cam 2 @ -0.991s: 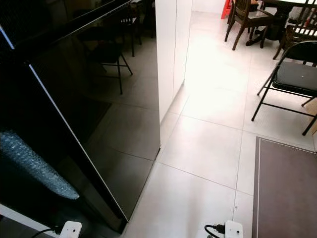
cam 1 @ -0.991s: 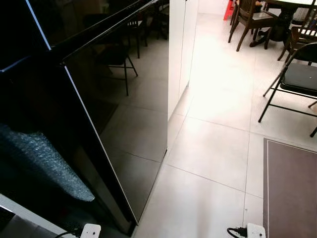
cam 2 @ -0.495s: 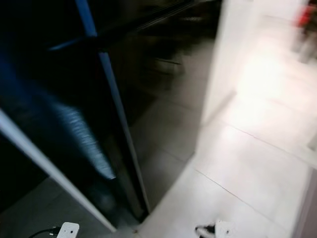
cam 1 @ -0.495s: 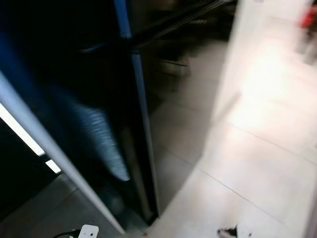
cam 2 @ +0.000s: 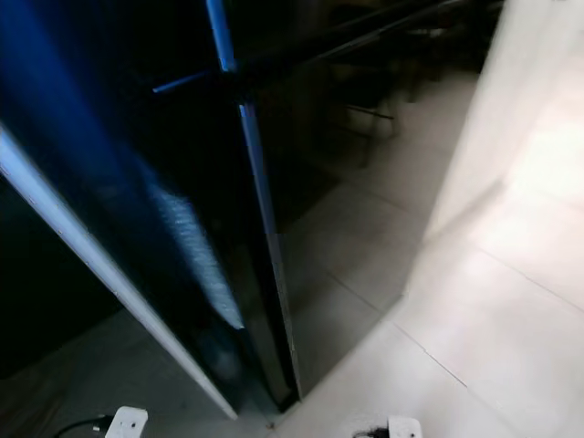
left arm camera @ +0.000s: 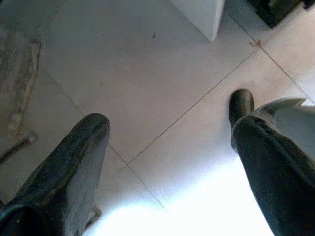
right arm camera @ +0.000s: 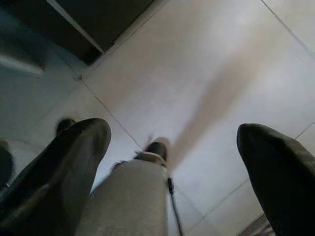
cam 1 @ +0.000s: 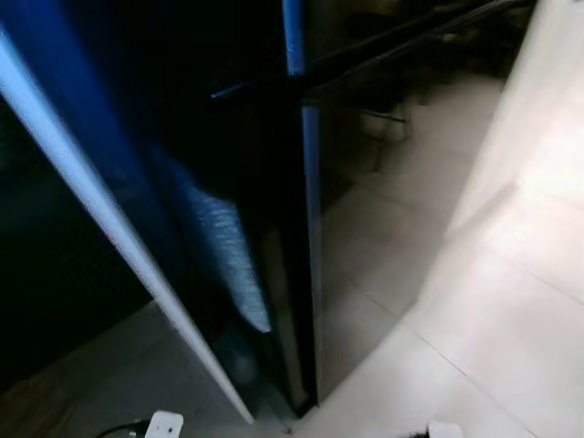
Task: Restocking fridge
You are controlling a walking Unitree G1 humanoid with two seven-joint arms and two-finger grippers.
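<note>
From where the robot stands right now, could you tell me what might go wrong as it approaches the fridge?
1. The glossy black fridge stands very close ahead and the head views are blurred, so the robot could misjudge the gap and bump it.
2. Both arms hang low with the left gripper and right gripper open and holding nothing, so nothing is yet in hand to restock.
3. The pale door edge slants across its left side and might catch the left arm.

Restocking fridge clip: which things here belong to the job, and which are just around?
Job:
- black glossy fridge, doors appear shut
- left hand, open, hanging over the floor
- right hand, open, hanging over the floor

Just around:
- tiled floor
- white cabinet side
- robot's own leg and foot
</note>
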